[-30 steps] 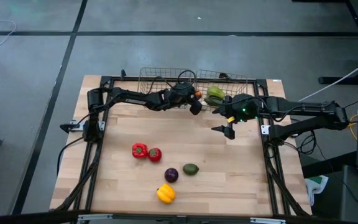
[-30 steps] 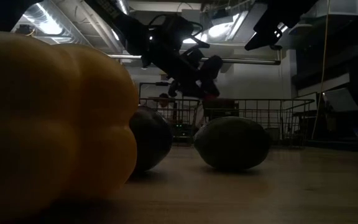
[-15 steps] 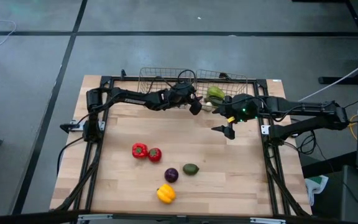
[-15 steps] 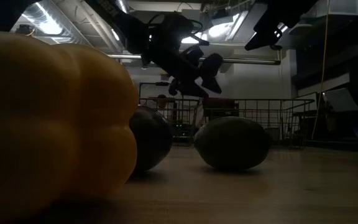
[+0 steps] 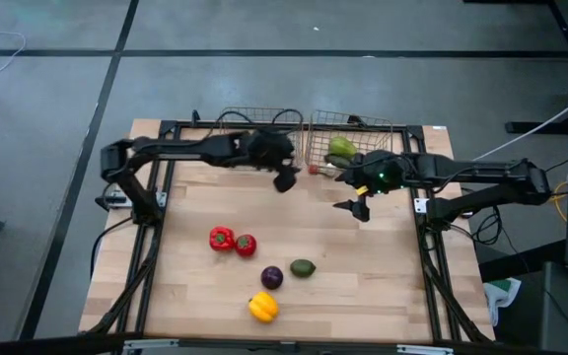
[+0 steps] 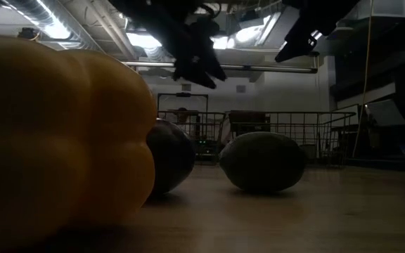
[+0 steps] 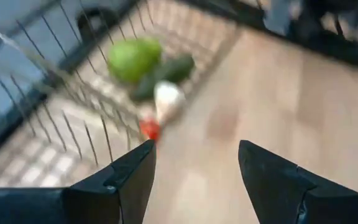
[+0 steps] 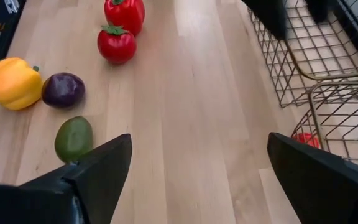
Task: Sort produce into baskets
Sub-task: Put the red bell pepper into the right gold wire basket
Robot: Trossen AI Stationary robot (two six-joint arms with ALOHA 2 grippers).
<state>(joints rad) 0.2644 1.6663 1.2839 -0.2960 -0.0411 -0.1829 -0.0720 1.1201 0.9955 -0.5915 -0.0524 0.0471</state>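
Two wire baskets stand at the table's far edge, the left one [image 5: 259, 128] and the right one [image 5: 355, 133]. The right basket holds green pieces [image 5: 341, 150], a white bit [image 7: 166, 99] and a small red bit [image 5: 314, 170] at its near left corner. A red pepper [image 5: 221, 238], red tomato [image 5: 246, 245], purple ball [image 5: 271, 277], green piece [image 5: 303, 267] and yellow pepper [image 5: 262, 307] rest on the table. My left gripper [image 5: 284, 177] hangs open and empty above the table, near the baskets. My right gripper [image 5: 358, 205] is open and empty, near the right basket.
Black frame rails run along the table's left, right and far edges [image 5: 294, 126]. Bare wood lies between the baskets and the produce group [image 5: 294, 212]. In the low view the yellow pepper [image 6: 55, 133] fills the near left.
My left gripper has drawn back from the right basket toward the table's left and near side, and risen. A small orange-red bit that showed by its fingers now lies at the right basket's near left corner. My right gripper has kept nearly still.
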